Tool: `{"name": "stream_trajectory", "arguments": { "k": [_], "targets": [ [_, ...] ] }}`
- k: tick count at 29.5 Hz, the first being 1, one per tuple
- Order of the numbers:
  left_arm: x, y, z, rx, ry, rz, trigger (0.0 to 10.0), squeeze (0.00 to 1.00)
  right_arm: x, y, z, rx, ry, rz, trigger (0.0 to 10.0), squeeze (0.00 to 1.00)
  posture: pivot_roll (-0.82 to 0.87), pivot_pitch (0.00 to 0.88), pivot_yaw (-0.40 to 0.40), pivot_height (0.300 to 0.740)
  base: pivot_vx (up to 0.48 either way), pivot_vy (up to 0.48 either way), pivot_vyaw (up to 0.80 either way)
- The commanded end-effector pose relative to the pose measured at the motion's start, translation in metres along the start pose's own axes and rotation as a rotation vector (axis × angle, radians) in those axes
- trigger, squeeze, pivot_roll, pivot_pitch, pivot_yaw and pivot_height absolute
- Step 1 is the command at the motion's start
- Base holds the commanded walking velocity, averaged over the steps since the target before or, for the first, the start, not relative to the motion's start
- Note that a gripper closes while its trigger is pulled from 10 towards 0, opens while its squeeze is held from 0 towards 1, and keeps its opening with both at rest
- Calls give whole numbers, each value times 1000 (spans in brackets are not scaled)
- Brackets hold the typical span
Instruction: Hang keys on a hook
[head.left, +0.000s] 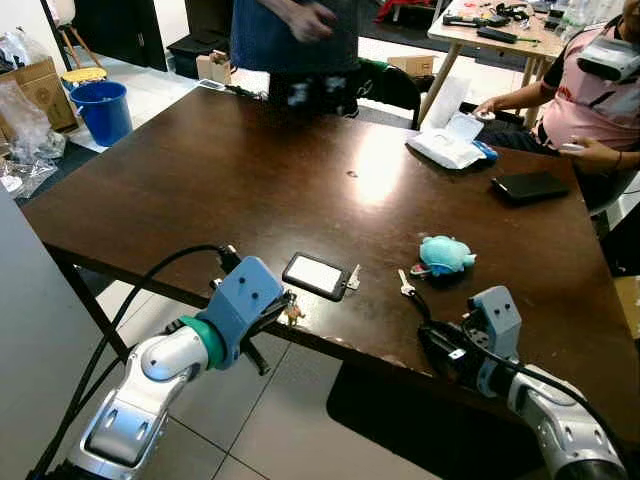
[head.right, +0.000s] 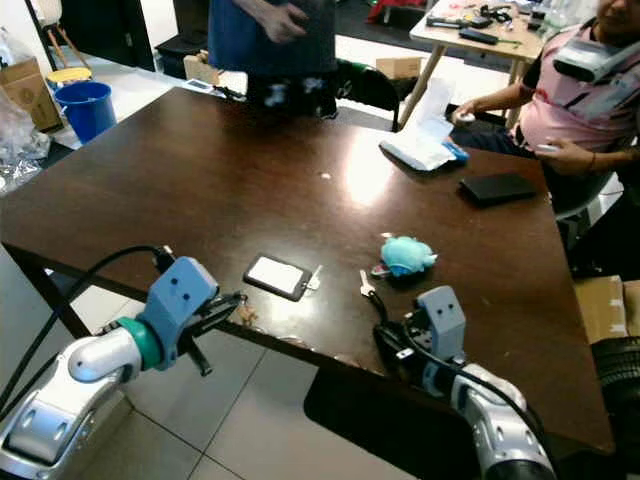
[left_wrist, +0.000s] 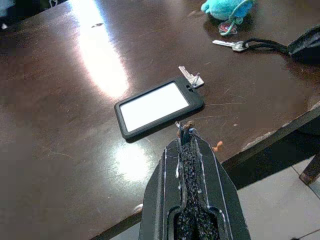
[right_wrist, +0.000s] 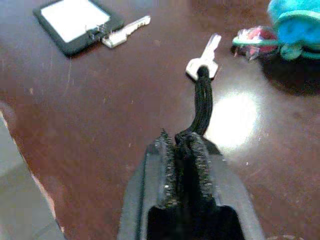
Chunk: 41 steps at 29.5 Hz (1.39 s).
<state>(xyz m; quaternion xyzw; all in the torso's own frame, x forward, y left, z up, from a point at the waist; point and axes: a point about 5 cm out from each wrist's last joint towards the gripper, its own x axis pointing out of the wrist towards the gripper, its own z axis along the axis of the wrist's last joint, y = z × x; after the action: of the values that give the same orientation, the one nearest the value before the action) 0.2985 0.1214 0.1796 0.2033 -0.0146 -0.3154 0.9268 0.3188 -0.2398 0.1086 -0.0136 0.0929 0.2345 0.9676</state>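
Observation:
A silver key (right_wrist: 205, 57) lies on the dark wooden table (head.left: 230, 190) near its front edge, tied to a black cord (right_wrist: 201, 107). My right gripper (head.left: 432, 338) is shut on that cord, just short of the key and low over the table. A teal plush keychain (head.left: 445, 255) rests right behind the key. To the left lies a black card holder (head.left: 315, 275) with a second small key (left_wrist: 190, 77) on its corner. At the table's front edge, a little short of the card holder, my left gripper (head.left: 290, 308) is shut on a small brown-orange figure charm.
A person in dark blue (head.left: 295, 45) stands at the far edge and another in pink (head.left: 590, 95) sits at the right. A white packet (head.left: 448, 145) and a black wallet (head.left: 530, 185) lie far right. A blue bucket (head.left: 102, 110) stands on the floor, left.

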Motion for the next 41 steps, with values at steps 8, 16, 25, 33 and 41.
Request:
{"name": "stream_trajectory", "arguments": {
  "k": [8, 16, 25, 33, 41],
  "targets": [
    [2, 5, -2, 2, 9, 47, 10000, 0, 10, 7, 35, 33, -182, 1, 0, 0, 42, 88, 65, 740, 0, 0, 0],
    [5, 33, 13, -10, -59, 260, 10000, 0, 21, 29, 89, 21, -392, 20, 0, 0, 38, 78, 58, 740, 0, 0, 0],
    [5, 53, 34, -35, -151, 440, 10000, 0, 25, 49, 158, 40, -677, -34, 10000, 0, 40, 62, 46, 740, 0, 0, 0],
    [0, 64, 35, -45, -173, 594, 10000, 0, 37, 71, 132, 53, -629, -73, 10000, 0, 46, 55, 39, 740, 0, 0, 0],
    [-2, 69, 23, -42, -131, 620, 10000, 0, 39, 80, 117, 23, -597, -110, 10000, 0, 39, 39, 47, 740, 0, 0, 0]
  ]
}}
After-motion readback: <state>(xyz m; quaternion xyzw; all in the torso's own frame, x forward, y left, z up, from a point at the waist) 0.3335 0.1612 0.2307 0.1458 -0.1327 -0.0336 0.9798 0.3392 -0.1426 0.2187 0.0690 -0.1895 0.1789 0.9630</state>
